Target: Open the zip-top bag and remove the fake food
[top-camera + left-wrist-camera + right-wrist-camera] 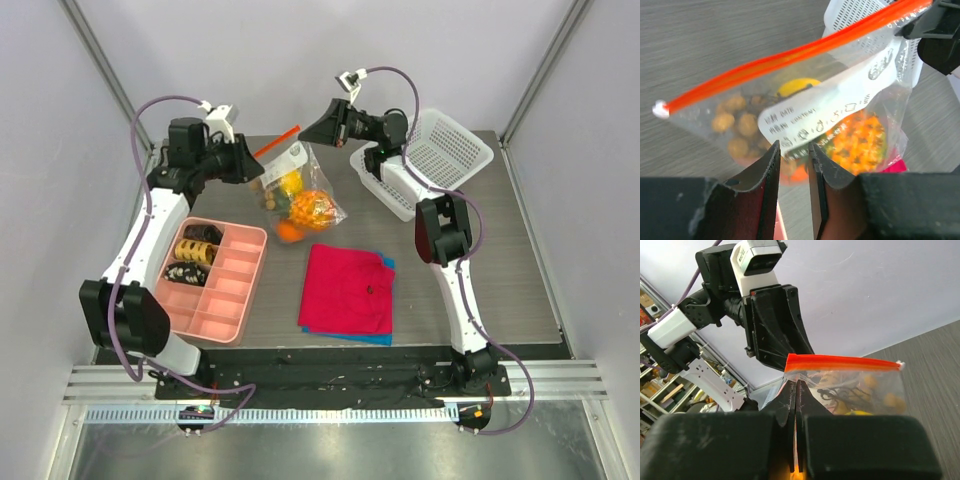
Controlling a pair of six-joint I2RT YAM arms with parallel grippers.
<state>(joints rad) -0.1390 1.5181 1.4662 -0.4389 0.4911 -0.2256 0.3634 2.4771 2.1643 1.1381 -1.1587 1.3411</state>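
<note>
Two cloths [345, 290], red over blue, are lying on the dark wood-grain tabletop [500, 290], nearer than the zip-top bag [815, 117]. The right gripper [796, 390] is pinching the bag's zip corner, with the fake food [860, 140] sitting inside. The left gripper [792, 150] is hovering beside the bag, slightly parted and empty. Beyond the bag, pale walls [300, 50] are enclosing the table.

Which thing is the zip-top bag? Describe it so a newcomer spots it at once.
At the far middle of the dark table, between the pink tray and the white mesh basket, the zip-top bag is held by the right gripper. It alone is clear plastic, with an orange-red strip on top and toy fruit inside.
</note>
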